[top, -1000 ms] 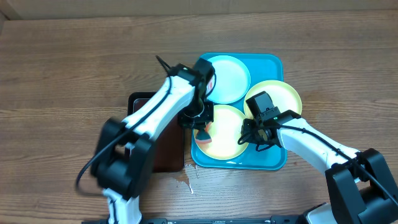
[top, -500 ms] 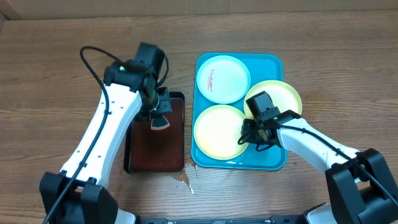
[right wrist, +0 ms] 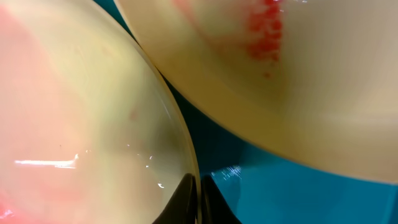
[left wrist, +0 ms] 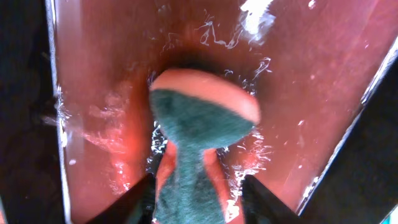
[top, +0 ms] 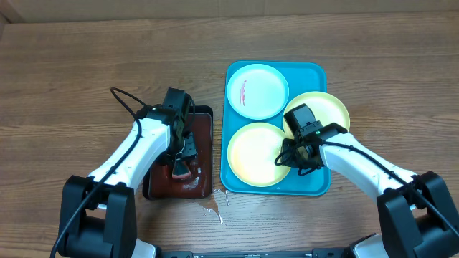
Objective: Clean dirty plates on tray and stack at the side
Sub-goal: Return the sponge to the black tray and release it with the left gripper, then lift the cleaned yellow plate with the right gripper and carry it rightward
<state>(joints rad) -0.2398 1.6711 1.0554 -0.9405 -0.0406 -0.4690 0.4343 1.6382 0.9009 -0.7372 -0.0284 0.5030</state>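
Note:
The turquoise tray (top: 315, 183) holds three plates. The white plate (top: 258, 89), with a red streak, lies at the back left. One yellow-green plate (top: 251, 154) lies at the front and the other (top: 331, 109) at the right. My right gripper (top: 288, 159) is shut on the front plate's right rim; the right wrist view shows its fingers (right wrist: 198, 194) pinching that rim (right wrist: 74, 124). The right plate (right wrist: 311, 81) there has a red smear. My left gripper (top: 181, 168) is opening around a green-and-orange sponge (left wrist: 202, 112), in the wet black tray (top: 154, 188).
The black tray's red-brown inside (left wrist: 311, 81) is wet, with water splashing round the sponge. A small puddle (top: 214, 208) lies on the wood table in front of the two trays. Bare tabletop (top: 387, 86) lies right of the turquoise tray.
My left arm carried the sponge from the front plate over to the black tray, then down toward its front. My right gripper has stayed on the front plate's rim.

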